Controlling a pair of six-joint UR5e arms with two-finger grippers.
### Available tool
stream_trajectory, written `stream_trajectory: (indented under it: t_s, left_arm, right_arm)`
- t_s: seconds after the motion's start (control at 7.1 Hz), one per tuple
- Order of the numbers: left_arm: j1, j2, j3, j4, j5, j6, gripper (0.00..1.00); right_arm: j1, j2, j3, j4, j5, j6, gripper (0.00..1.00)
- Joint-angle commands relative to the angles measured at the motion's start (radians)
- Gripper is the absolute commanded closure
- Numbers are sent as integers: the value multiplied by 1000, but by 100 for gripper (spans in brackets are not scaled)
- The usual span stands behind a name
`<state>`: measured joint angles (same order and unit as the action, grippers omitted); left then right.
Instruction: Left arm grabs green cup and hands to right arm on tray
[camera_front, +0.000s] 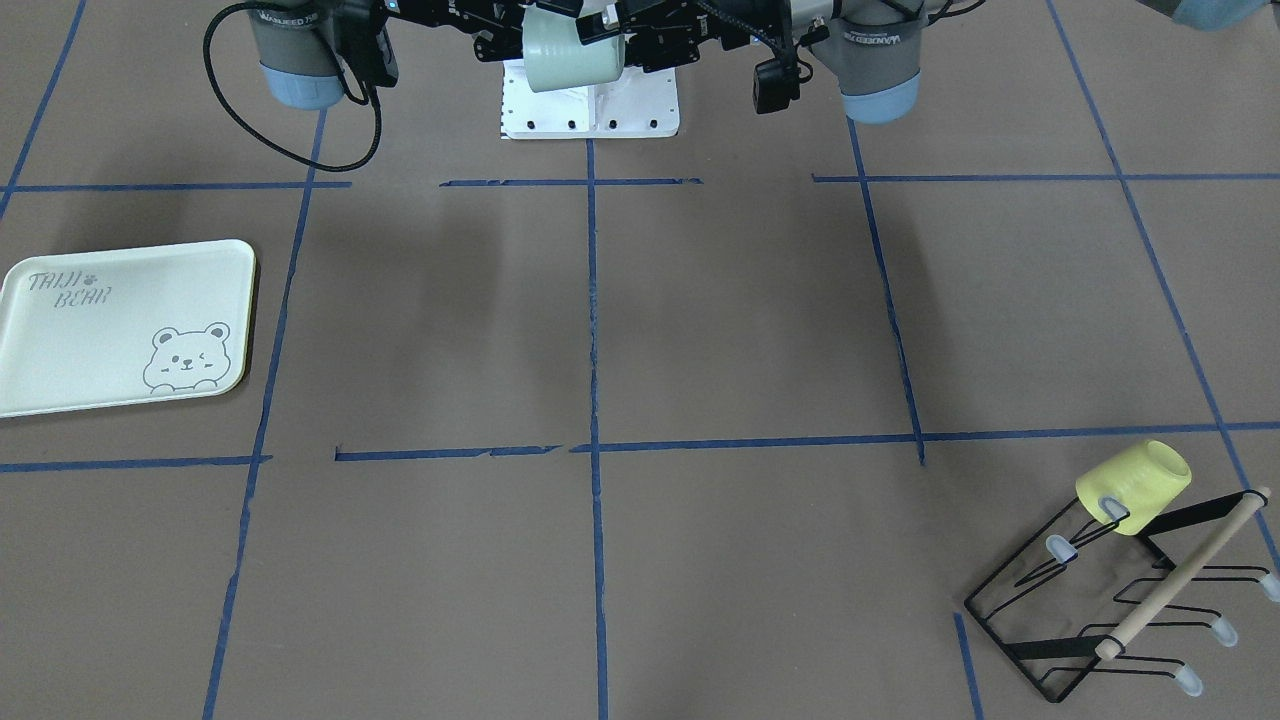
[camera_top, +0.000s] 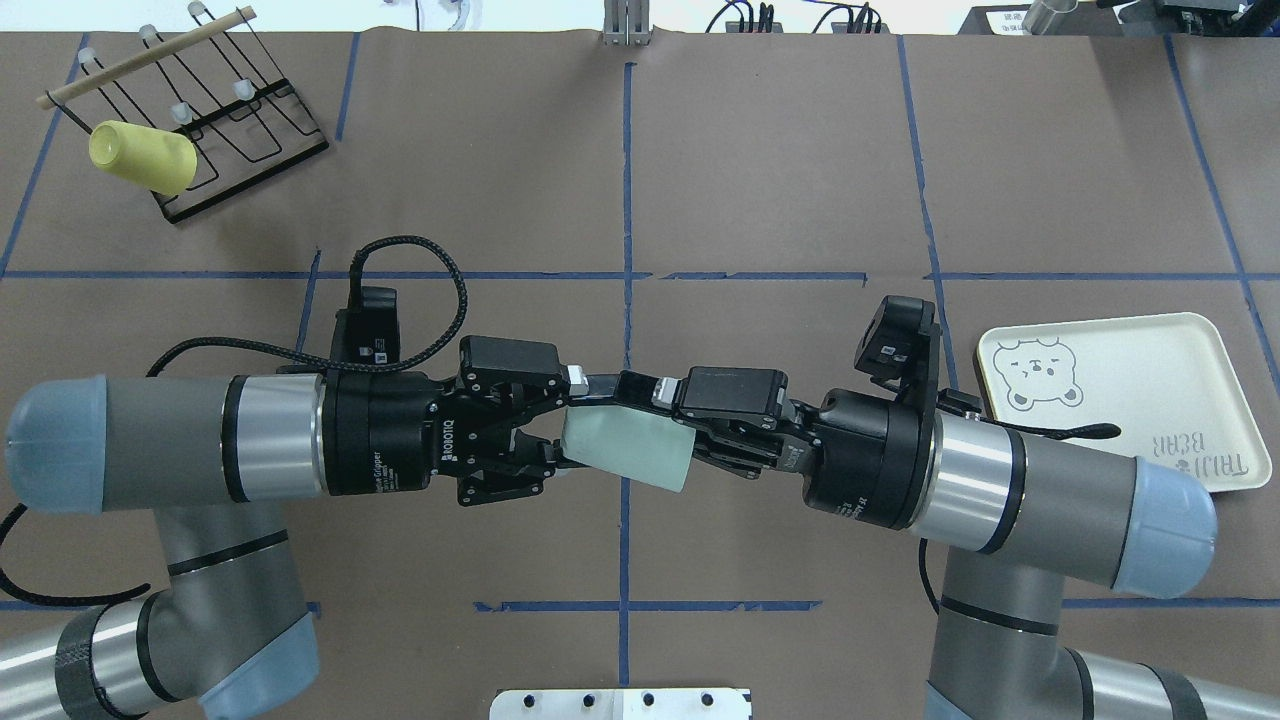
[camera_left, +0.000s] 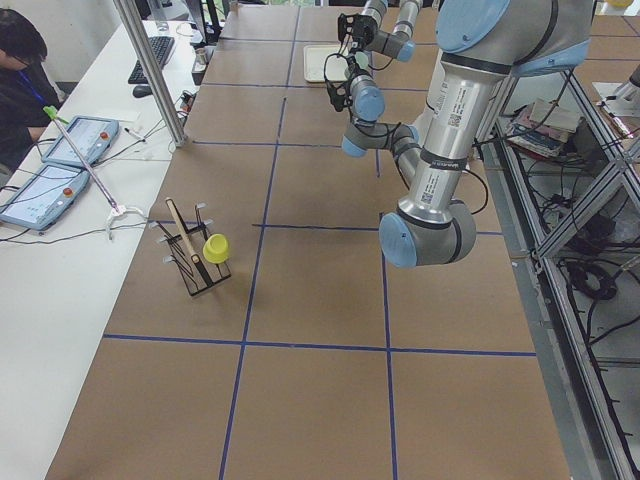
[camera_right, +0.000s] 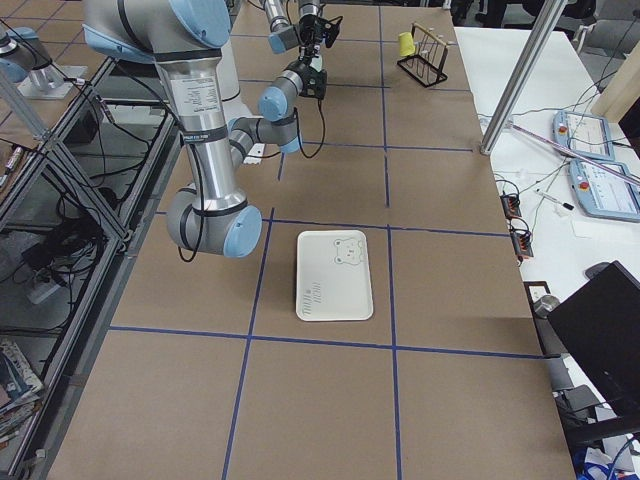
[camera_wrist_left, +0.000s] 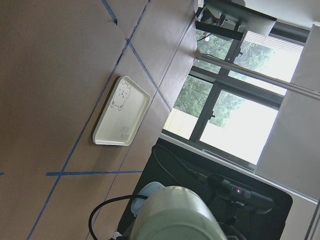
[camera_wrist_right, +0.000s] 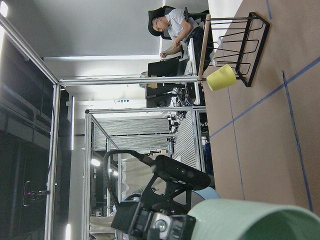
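The green cup (camera_top: 630, 452) hangs on its side above the table's middle, between my two grippers, which face each other. My left gripper (camera_top: 562, 425) has its fingers around the cup's closed end. My right gripper (camera_top: 645, 435) has its fingers along the cup's open end, and its lower finger is hidden under the cup. The left looks shut on it, the right is still closing. The cup also shows in the front view (camera_front: 570, 58), in the left wrist view (camera_wrist_left: 172, 215) and in the right wrist view (camera_wrist_right: 250, 220). The tray (camera_top: 1140, 390) lies flat and bare under my right forearm's far side, and shows in the front view (camera_front: 90, 350).
A black wire rack (camera_top: 225, 135) with a wooden bar stands at the far left corner and carries a yellow cup (camera_top: 140, 155). A white base plate (camera_front: 640, 105) lies under the grippers near the robot. An operator sits beyond the rack end of the table.
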<state>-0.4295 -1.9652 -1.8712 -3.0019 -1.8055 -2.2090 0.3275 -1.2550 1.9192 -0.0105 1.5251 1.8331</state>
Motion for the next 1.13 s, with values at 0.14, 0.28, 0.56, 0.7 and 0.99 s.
stream_trajectory:
  t_s: [0.14,0.28,0.56,0.7,0.99]
  left_arm:
    - [-2,0,-11,-2,0,-1,77]
    - [-2,0,-11,0,0,-2,77]
    - [-2,2,-11,0,0,-2,77]
    - [-2,3,-10,-2,0,-2,77]
    - [-2,5,-9,-2,0,-2,77]
  right_arm:
    - [-1,-3,1,4,1,0,60]
    - [-1,-4,1,4,3,0,60]
    - [-2,-9,4,9,3,0,60]
    - [-4,-11,6,11,4,0,60]
    - [-2,-15,12,12,4,0,60]
